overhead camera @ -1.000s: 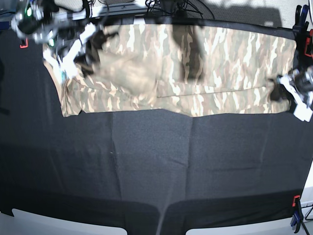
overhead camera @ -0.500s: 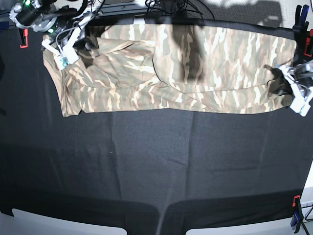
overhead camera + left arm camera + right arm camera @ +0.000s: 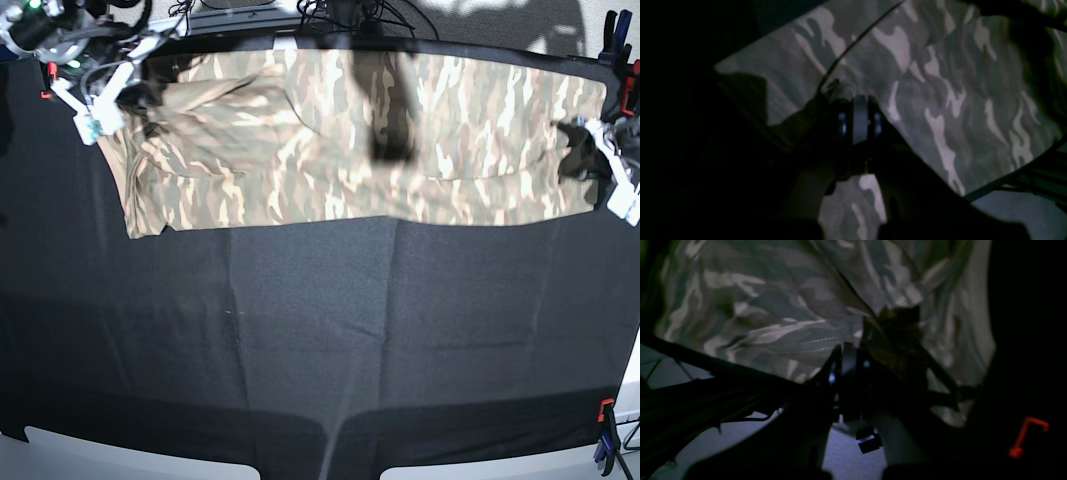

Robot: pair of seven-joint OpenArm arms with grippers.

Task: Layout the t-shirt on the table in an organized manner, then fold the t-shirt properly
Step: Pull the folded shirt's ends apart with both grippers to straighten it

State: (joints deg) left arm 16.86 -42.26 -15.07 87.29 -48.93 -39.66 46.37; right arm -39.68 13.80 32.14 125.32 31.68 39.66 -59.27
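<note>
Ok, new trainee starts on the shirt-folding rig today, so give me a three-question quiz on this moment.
1. True or false: the t-shirt lies along the far edge of the table.
2. The right gripper is: A) open above bare cloth, B) shut on the t-shirt, C) out of view.
3. Fill in: the left gripper grips the shirt's end nearest the ___ clamp in the base view.

Key: 1 true; 2 B; 3 red.
</note>
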